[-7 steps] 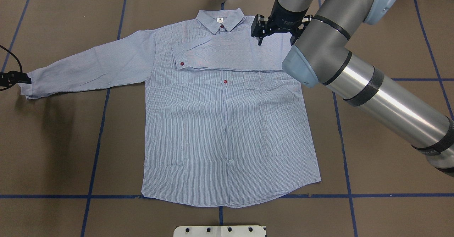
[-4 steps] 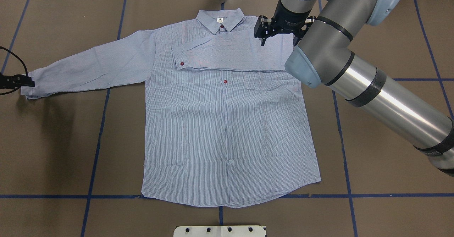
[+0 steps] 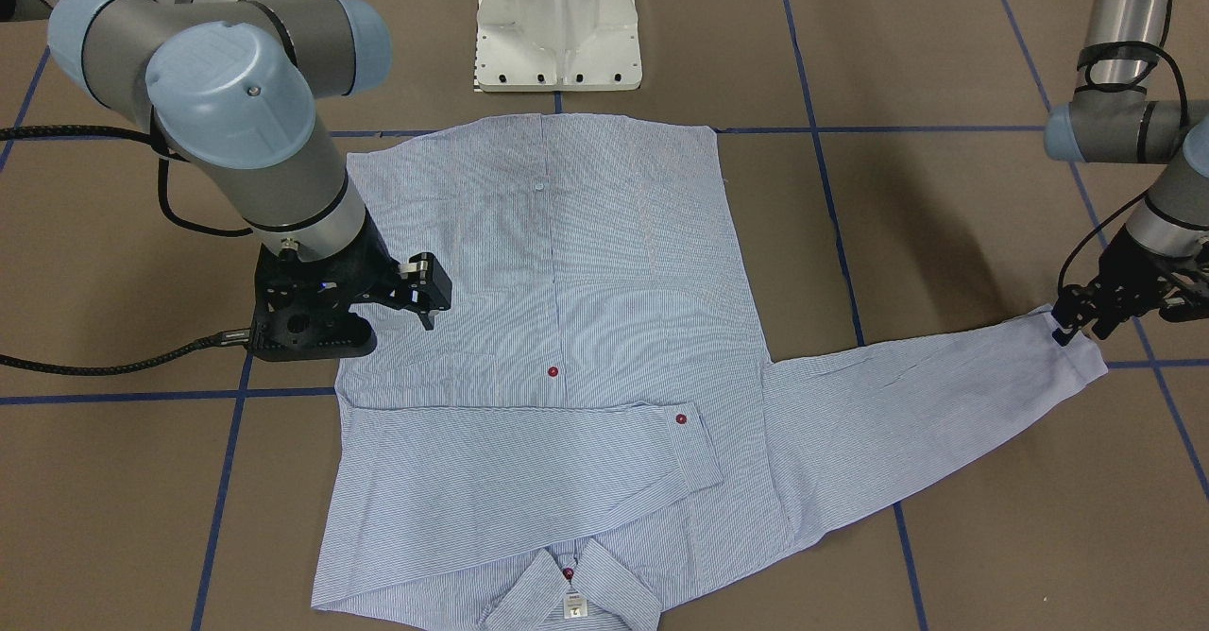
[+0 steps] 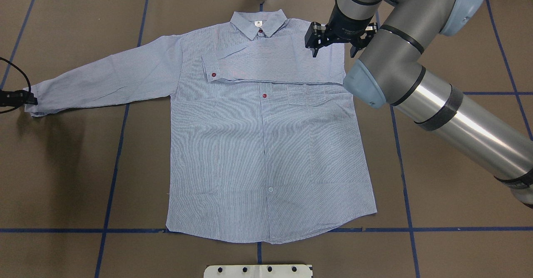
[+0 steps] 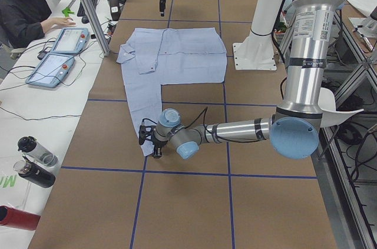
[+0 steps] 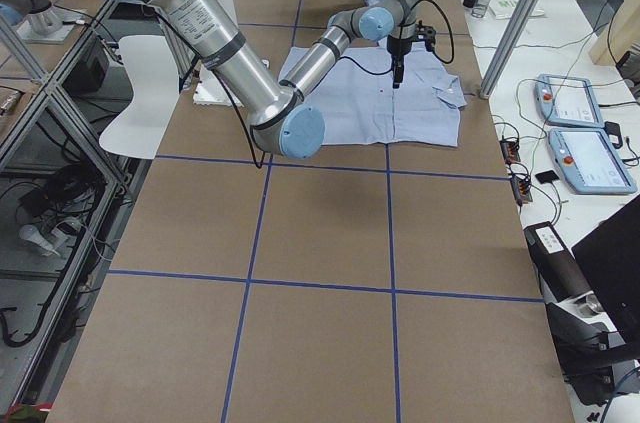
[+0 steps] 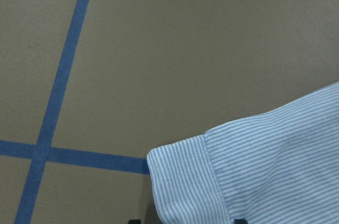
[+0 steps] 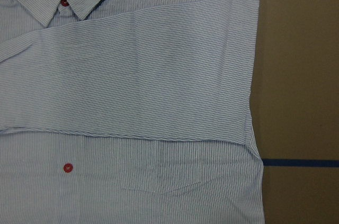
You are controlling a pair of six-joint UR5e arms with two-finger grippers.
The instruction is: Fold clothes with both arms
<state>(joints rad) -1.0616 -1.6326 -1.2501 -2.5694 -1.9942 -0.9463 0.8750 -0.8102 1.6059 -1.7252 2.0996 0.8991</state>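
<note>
- Handling the shirt [image 4: 266, 153] should be light work but fussy: I judge it thin, soft and limp, so it will sag from any single pinch and may slide a little on the table [image 4: 458, 236].
- It lies flat and front up, with the collar [image 4: 275, 22] far from the robot and the hem [image 4: 270, 238] nearest it.
- My pick of holds: the cuff [image 3: 1072, 357] for the outstretched sleeve [image 4: 108, 76], then shoulder and hem corners, one gripper each.
- Left gripper [image 3: 1077, 327] sits at that cuff; its jaws look spread either side of the corner, nothing pinched.
- Right gripper [image 4: 334, 47] hovers above the right shoulder [image 8: 238, 7], jaws wide apart, empty.
- Count: one shirt; two sleeves, one stretched out and one folded sleeve [image 4: 270, 61] across the chest; three red buttons [image 4: 264, 96] and one pale button [image 4: 270, 189]; one pocket [image 4: 308, 99]; one label [image 4: 258, 23]; two grippers.
</note>
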